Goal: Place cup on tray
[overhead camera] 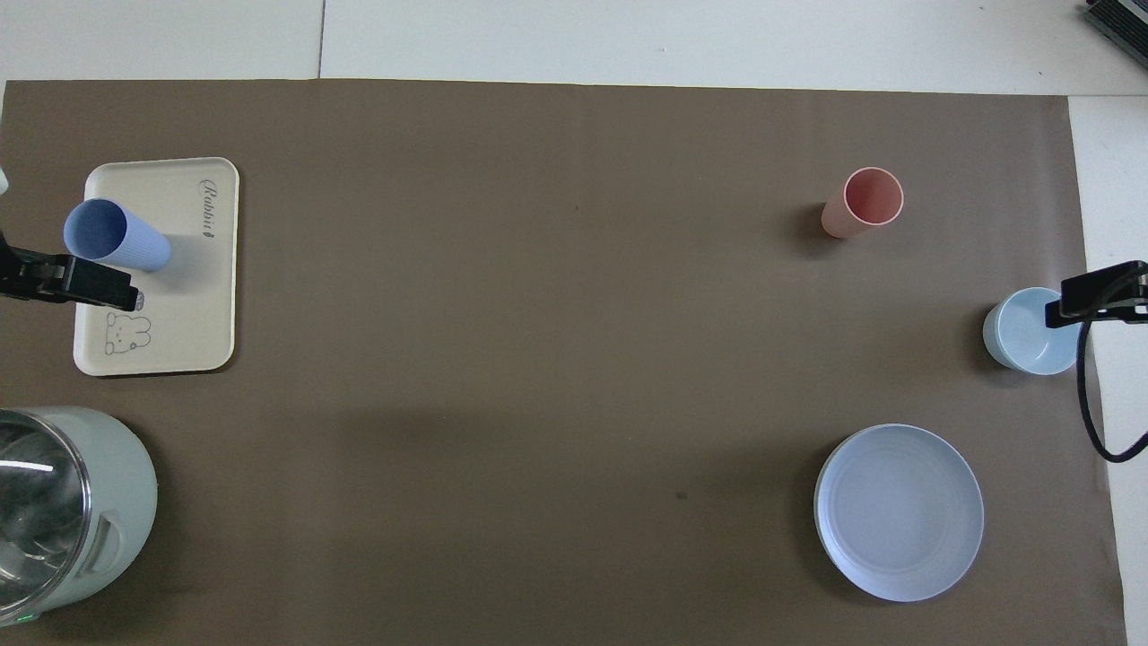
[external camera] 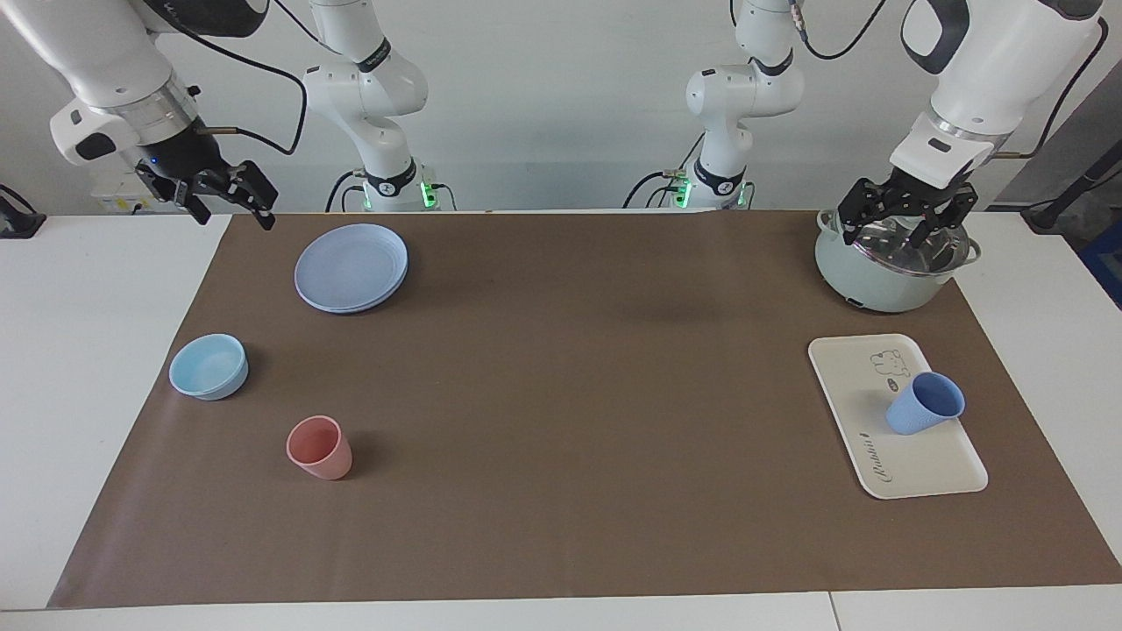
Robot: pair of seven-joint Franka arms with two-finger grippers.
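Note:
The medium-blue cup [external camera: 925, 405] stands upright on the cream-white tray [external camera: 912, 473], by the tray's edge toward the left arm's end of the table. It also shows in the overhead view [overhead camera: 117, 238] on the tray [overhead camera: 193, 305]. My left gripper [external camera: 907, 223] is open and empty, raised near the tray, apart from the cup. Its tip shows in the overhead view [overhead camera: 76, 283]. My right gripper [external camera: 235, 210] is open and empty, raised at the right arm's end of the table.
A pale green pot [external camera: 894, 263] with a steel inside stands nearer to the robots than the tray. A round blue plate [external camera: 351, 267], a light-blue bowl [external camera: 209, 366] and a pink cup [external camera: 319, 447] sit toward the right arm's end.

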